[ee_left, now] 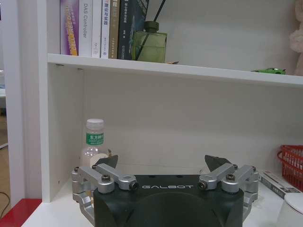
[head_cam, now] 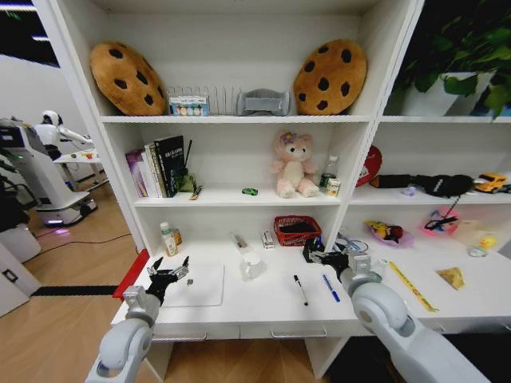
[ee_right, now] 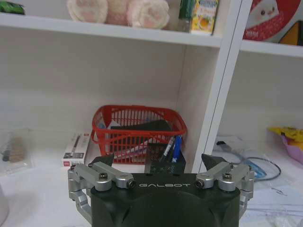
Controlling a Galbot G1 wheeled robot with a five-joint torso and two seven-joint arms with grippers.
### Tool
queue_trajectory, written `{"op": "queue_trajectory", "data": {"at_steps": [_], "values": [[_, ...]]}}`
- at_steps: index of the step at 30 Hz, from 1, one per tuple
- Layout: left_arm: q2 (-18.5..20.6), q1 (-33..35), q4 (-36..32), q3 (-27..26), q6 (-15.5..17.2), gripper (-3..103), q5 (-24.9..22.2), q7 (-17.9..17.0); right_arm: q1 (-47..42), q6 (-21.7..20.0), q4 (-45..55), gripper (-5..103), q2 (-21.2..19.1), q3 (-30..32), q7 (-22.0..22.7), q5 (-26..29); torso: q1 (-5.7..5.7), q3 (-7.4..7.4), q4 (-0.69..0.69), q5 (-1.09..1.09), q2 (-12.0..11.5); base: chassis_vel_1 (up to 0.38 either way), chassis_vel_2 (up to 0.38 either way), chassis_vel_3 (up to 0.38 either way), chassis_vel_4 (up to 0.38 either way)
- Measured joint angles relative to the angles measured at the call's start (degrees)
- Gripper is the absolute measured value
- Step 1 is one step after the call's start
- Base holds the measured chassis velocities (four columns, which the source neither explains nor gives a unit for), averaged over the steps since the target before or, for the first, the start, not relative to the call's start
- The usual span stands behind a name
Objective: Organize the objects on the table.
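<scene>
Left end effector (head_cam: 169,275), open and empty, hovers over the laptop (head_cam: 196,286).

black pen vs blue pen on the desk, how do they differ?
The black pen lies nearer the desk's middle; the blue pen lies beside it, closer to the right gripper. Barrel colours differ: white against blue. Both lie flat, roughly parallel, untouched, and similar in length.
</scene>
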Motion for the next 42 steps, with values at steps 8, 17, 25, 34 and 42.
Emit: {"op": "queue_trajectory", "data": {"at_steps": [8,17,25,34,42], "values": [[0.00,0.00,0.00,0.00,0.00,100,0.00,0.00,5.26,-0.13,-9.55,100,3.05,-2.97,-0.98,6.61,0.01,0.00,0.00,-0.02,0.00,0.000,0.000,0.000,0.000],[0.00,0.00,0.00,0.00,0.00,100,0.00,0.00,9.53,-0.30,-13.59,100,9.22,-8.12,3.96,10.01,0.01,0.01,0.01,-0.02,0.00,0.000,0.000,0.000,0.000],[0.00,0.00,0.00,0.00,0.00,100,0.00,0.00,9.40,-4.42,-15.50,100,10.16,-8.42,3.62,10.53,0.01,0.00,-0.01,-0.01,0.00,0.000,0.000,0.000,0.000],[0.00,0.00,0.00,0.00,0.00,100,0.00,0.00,10.34,-8.37,-17.69,100,9.29,-7.57,-0.69,11.43,0.00,0.00,-0.01,-0.02,0.00,0.000,0.000,0.000,0.000],[0.00,0.00,0.00,0.00,0.00,100,0.00,0.00,11.23,-9.11,-19.19,94,10.37,-8.45,-0.01,11.85,0.00,0.00,0.00,-0.02,0.00,0.000,0.000,0.000,0.000]]}}
